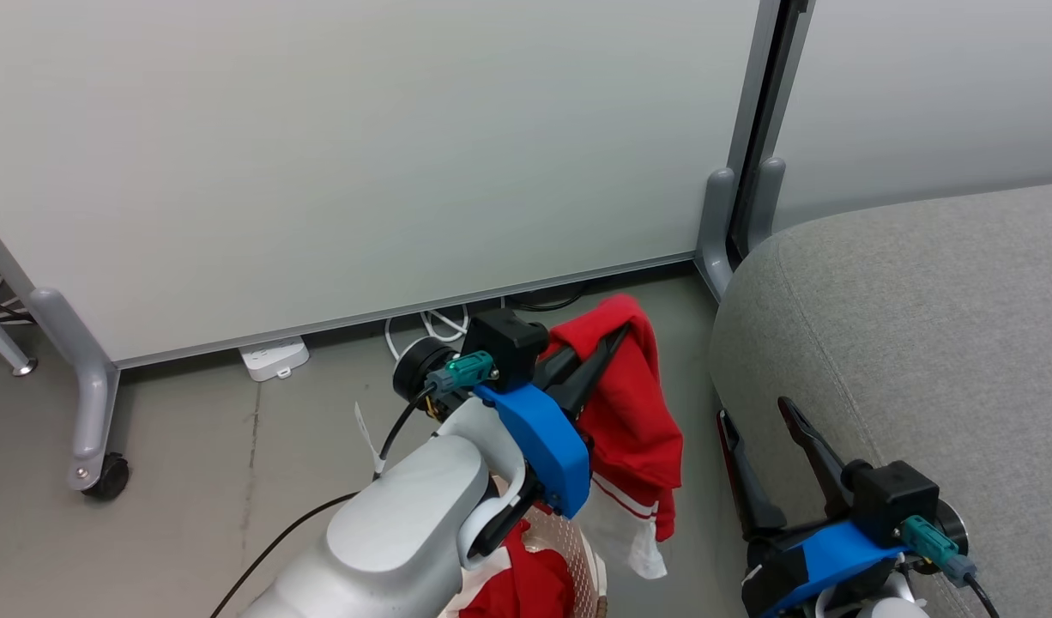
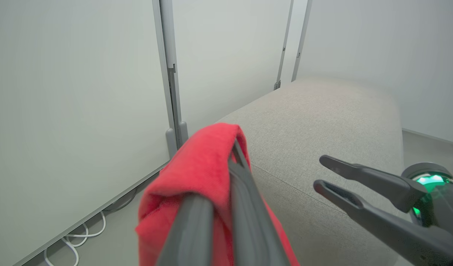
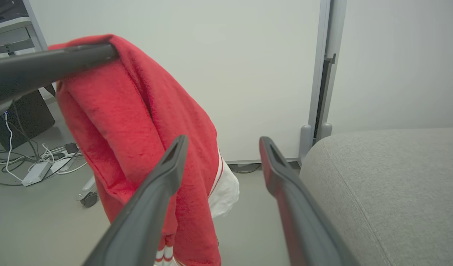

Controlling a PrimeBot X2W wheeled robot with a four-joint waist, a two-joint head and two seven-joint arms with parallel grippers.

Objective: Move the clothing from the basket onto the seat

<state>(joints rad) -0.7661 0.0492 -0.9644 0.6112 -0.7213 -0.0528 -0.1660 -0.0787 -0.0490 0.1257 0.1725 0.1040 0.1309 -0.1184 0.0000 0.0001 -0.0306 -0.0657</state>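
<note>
"Where's the clothing just now?"

"1 red garment (image 1: 642, 412) hangs from the left gripper (image 1: 616, 339), whose 2 fingers are clamped on a fold at its top. It dangles above the floor (image 1: 191, 446), between the basket (image 1: 577, 536) and the rounded edge of the seat (image 1: 921, 326), with its white part and striped trim lowest. More red fabric (image 1: 526, 588) lies in the basket under that arm."

"And the other arm?"

"The right gripper (image 1: 755, 410) is spread wide with nothing in it, low down just beside the seat's near corner."

"So how would you do this bit well?"

"I'd carry it sideways over the seat's edge, high enough that the hanging tail clears the edge instead of dragging up the seat's side. Go well inside the edge before letting go. Dropped right at the edge, soft cloth like that would likely slide off to the floor. Lower it until the tail pools on the cushion, then unclench. But first I'd close the right gripper on the hanging cloth, before the left one lets go."
</note>
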